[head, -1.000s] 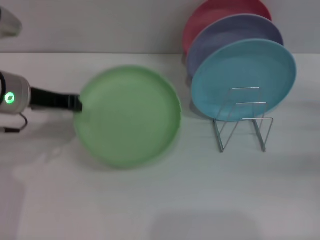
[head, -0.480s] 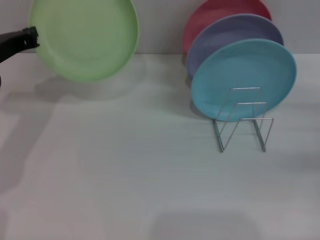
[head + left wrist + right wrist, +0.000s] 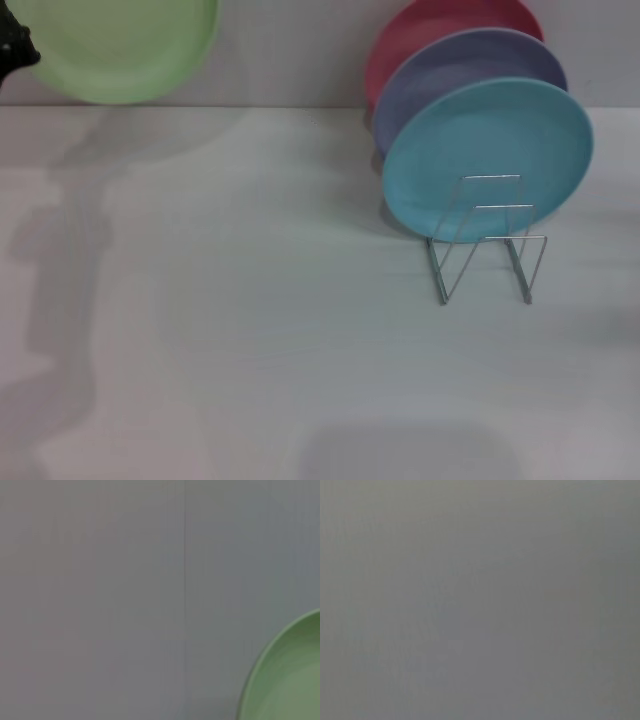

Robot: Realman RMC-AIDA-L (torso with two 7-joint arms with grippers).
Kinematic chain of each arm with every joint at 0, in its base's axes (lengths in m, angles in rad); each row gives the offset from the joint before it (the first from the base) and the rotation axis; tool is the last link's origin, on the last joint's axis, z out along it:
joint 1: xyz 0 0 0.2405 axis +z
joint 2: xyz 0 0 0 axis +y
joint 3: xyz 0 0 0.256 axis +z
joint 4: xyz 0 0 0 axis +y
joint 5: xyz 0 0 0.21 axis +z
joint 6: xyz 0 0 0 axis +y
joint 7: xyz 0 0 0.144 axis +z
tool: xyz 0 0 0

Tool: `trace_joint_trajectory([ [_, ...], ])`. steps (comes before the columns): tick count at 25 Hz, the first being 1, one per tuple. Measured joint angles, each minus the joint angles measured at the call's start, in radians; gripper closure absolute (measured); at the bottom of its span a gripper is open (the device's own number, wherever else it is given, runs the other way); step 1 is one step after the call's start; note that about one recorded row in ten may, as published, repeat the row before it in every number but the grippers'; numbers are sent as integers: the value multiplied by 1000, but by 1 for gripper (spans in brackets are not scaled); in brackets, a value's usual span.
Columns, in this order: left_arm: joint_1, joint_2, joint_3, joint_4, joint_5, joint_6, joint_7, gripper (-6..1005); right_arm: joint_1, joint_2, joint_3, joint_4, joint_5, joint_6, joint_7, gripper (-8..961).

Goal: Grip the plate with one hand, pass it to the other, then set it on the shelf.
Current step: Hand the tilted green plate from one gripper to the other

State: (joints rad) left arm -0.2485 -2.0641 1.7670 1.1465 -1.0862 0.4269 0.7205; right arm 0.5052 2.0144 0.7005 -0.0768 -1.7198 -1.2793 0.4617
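The light green plate (image 3: pixel 120 45) hangs at the upper left of the head frame, raised off the white counter (image 3: pixel 250 350) and partly cut by the top edge. The left pincer (image 3: pixel 15 48) — a black tip at the far left edge — is clenched on the plate's left rim. In the left wrist view only a curved slice of the plate (image 3: pixel 290 680) shows against a grey wall.

At the right, the wire shelf (image 3: pixel 487 240) stands on the counter — a turquoise plate (image 3: pixel 487 150), lavender plate (image 3: pixel 460 65) and red plate (image 3: pixel 440 20) lean behind it.
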Motion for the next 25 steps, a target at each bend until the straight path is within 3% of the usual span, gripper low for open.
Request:
trace_joint_trajectory([
  [4,7,2,134,-86,126,272,-128,956,-3,1,-2,-3,-2,15,0,364],
  [5,5,3,178,-166,239,387,-272,956,-6,3,-2,-4,-4,17,0,364],
  [6,5,3,178,-166,239,387,-272,955,-6,3,-2,-4,-4,17,0,364],
  [8,-7,2,199,-266,344,479,-449,955,-9,6,-3,-5,-4,14,0,364],
  [10,-38,-4,225,-420,433,580,-639,954,-20,19,-4,-7,-5,-24,0,364],
  [17,-46,-7,300,-593,450,675,-868,952,-69,56,-61,-19,-4,-192,0,364],
  [25,10,-8,362,-661,450,796,-968,950,-219,66,-312,89,-4,-479,-1,364],
])
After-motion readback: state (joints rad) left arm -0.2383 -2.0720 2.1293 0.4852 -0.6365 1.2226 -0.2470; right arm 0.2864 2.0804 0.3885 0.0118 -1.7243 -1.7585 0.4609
